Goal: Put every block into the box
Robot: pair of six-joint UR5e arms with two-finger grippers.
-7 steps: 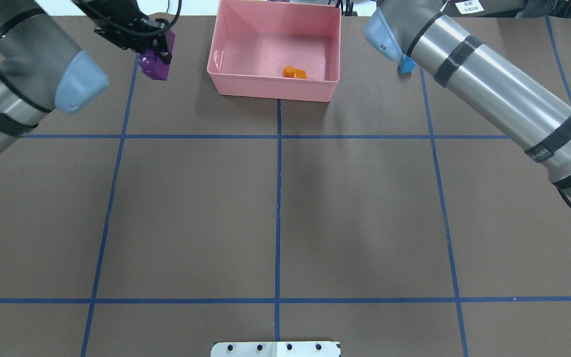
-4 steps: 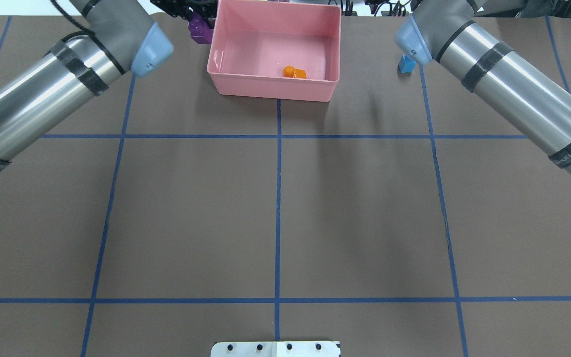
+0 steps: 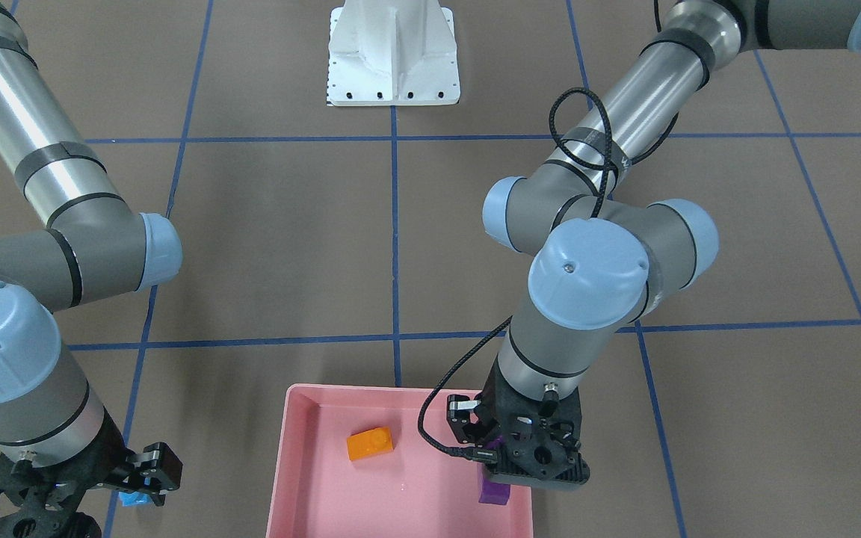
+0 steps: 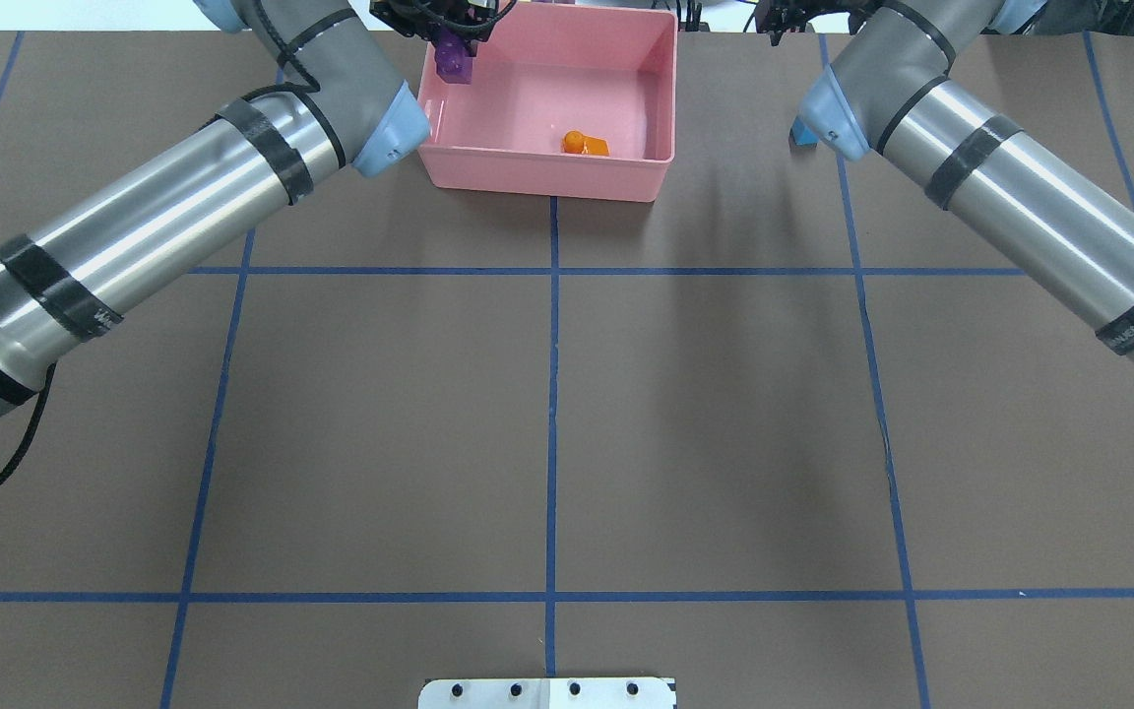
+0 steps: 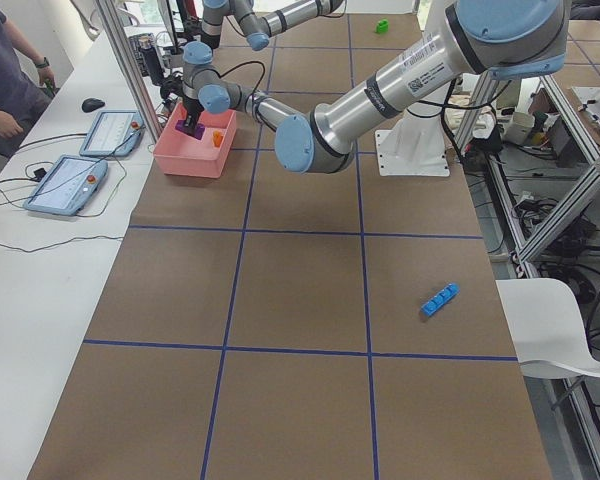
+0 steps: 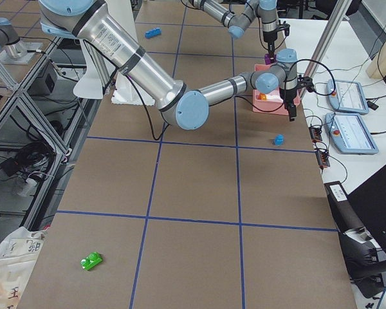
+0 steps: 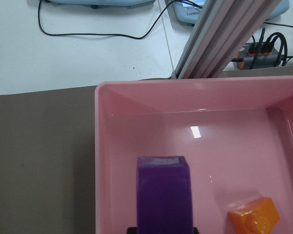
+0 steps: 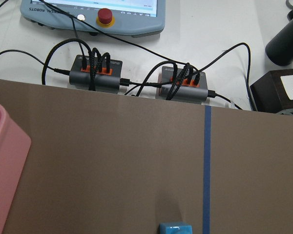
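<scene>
My left gripper [image 3: 504,467] is shut on the purple brick [image 4: 454,61], holding it upright high above the floor of the pink box [image 4: 547,182], near its far left corner. The left wrist view shows the purple brick [image 7: 164,192] inside the box [image 7: 102,161], with the orange brick [image 7: 254,219] lying to its right. The orange brick [image 3: 370,444] rests on the box floor. My right gripper [image 3: 148,478] looks open and hovers over the small blue brick [image 3: 131,499], which sits on the table right of the box [image 8: 176,228].
The long blue brick [image 5: 439,300] lies far off on the robot's left side. The green brick [image 6: 91,261] lies far off on the right side. The white base [image 3: 393,56] stands at the robot's edge. Cables and tablets [image 8: 93,9] lie past the table's far edge.
My left arm has carried the purple brick rightward, from outside the box's left wall to over the box's inside. My right arm has moved rightward and down, toward the small blue brick.
</scene>
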